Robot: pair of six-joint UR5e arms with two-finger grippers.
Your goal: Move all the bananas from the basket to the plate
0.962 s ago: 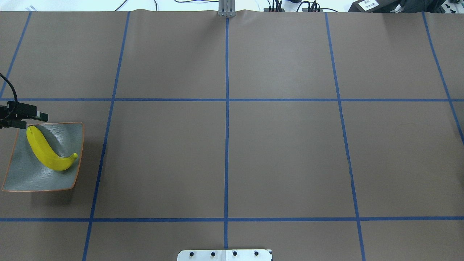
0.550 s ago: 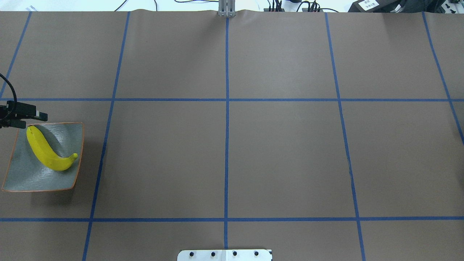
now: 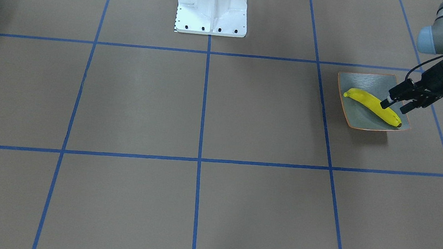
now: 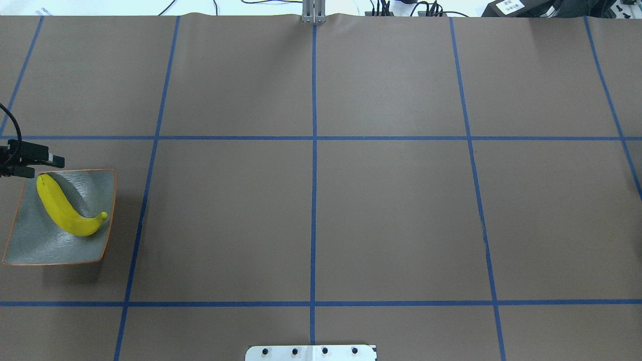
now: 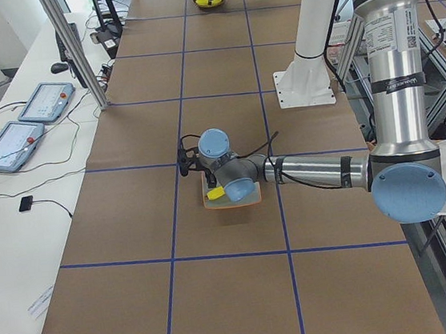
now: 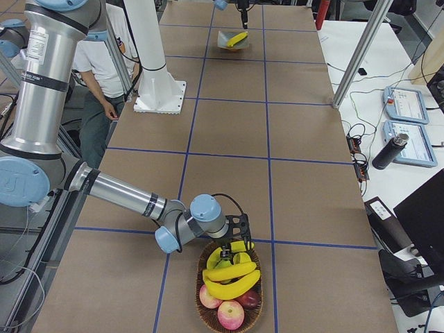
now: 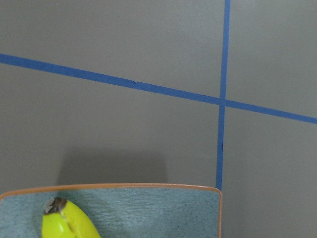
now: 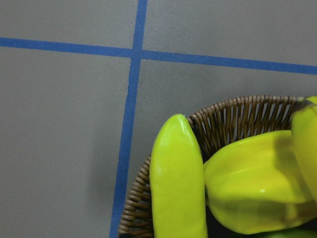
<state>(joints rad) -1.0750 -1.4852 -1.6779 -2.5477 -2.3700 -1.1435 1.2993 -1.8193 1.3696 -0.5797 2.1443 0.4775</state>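
Note:
One yellow banana (image 3: pixel 371 106) lies diagonally on the square grey-blue plate (image 3: pixel 358 119) with the orange rim. It also shows in the overhead view (image 4: pixel 65 210) on the plate (image 4: pixel 45 248). My left gripper (image 3: pixel 397 105) hovers open and empty over the plate's far corner, by the banana's stem end (image 7: pixel 59 206). About five more bananas (image 6: pixel 232 277) lie in a wicker basket (image 6: pixel 201 309) at the table's other end. My right gripper (image 6: pixel 234 246) hangs over the basket's rim (image 8: pixel 233 111). It is partly open.
The basket also holds red-and-yellow apples (image 6: pixel 229 316). The white robot base (image 3: pixel 212 7) stands at the table's middle edge. Blue tape lines mark the brown table. A person (image 6: pixel 100 76) stands beside the base.
My left gripper has hardly moved. The banana on the plate has not moved.

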